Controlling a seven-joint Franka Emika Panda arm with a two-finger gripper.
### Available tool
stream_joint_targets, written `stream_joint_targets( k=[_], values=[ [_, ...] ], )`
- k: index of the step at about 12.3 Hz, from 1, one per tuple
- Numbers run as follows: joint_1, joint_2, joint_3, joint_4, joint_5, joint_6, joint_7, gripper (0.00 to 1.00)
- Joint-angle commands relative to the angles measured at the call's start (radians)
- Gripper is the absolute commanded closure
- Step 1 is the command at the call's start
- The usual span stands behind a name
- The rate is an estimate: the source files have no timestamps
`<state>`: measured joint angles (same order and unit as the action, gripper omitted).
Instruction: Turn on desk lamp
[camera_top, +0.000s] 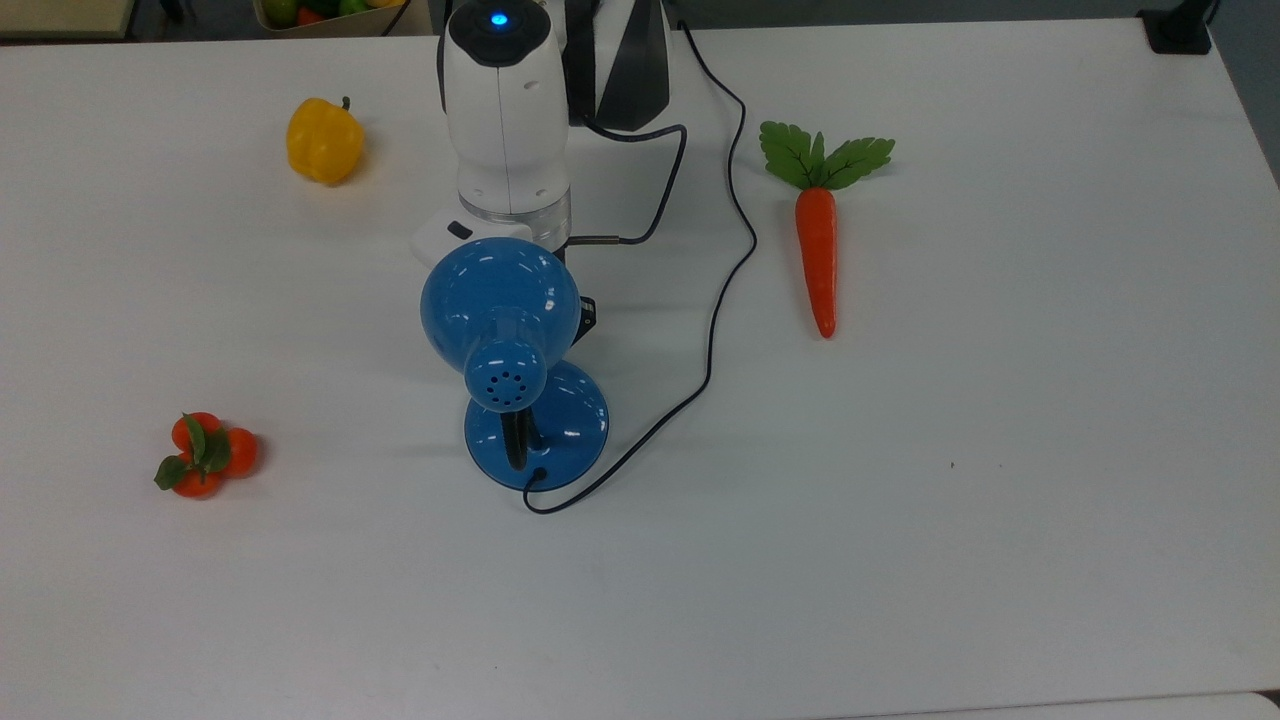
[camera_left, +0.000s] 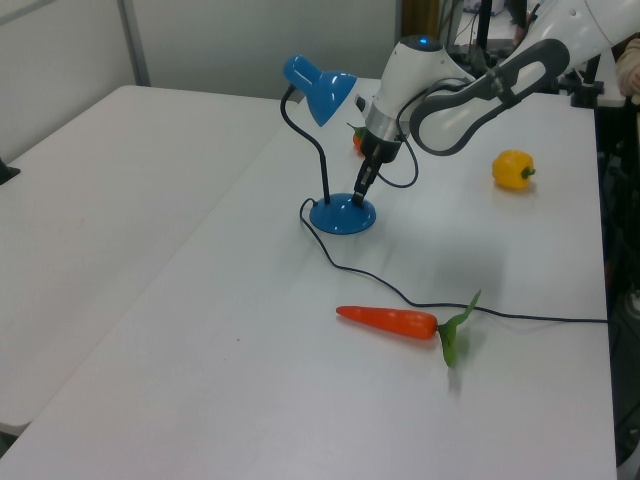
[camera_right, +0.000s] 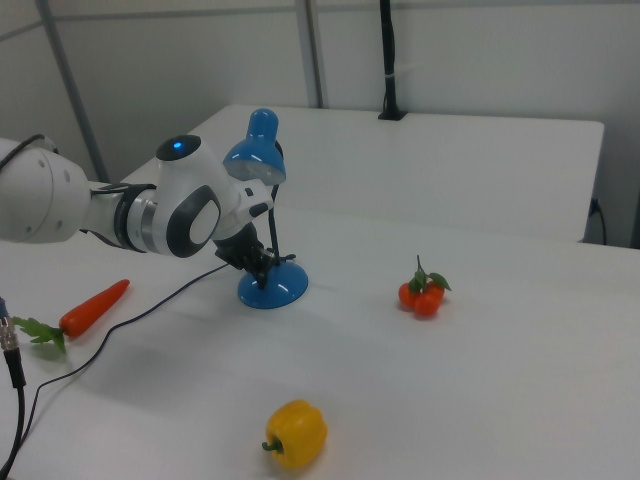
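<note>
One lamp (camera_top: 500, 310), carrot (camera_top: 818, 240), pepper (camera_top: 323, 141), tangerine cluster (camera_top: 205, 455).

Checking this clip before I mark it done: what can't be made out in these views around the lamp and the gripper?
- Switch on the desk lamp: too small to find on its base in the left view.
- Gripper: in the top view the lamp's shade covers it; in the left view the jaws are too small to read.
- Whether the bulb is lit: the shade's opening faces away in all three views.
- Cord: its far end runs behind the arm in the top view.

The desk lamp (camera_top: 500, 300) has a glossy blue enamelled shade and base, the bench (camera_top: 1000, 500) is smooth matt white, and the arm's shell (camera_top: 503, 110) looks like glossy white plastic.
</note>
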<state>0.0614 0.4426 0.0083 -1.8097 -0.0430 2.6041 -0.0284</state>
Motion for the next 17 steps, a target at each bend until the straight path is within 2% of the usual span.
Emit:
stream_joint_targets(
  k=[1, 5, 8, 10, 13, 17],
  values=[
    [0.006, 0.027, -0.005, 0.004, -0.006, 0.048, 0.021, 1.0],
    [0.003, 0.024, -0.005, 0.004, -0.028, 0.045, 0.021, 1.0],
    [0.002, -0.019, -0.005, -0.005, -0.028, 0.01, 0.021, 1.0],
    [0.002, -0.057, -0.005, -0.003, -0.028, -0.102, 0.021, 1.0],
    [0.002, -0.154, -0.005, -0.002, -0.037, -0.364, 0.019, 1.0],
    [0.008, -0.309, -0.005, 0.007, -0.086, -0.672, 0.021, 1.0]
  ],
)
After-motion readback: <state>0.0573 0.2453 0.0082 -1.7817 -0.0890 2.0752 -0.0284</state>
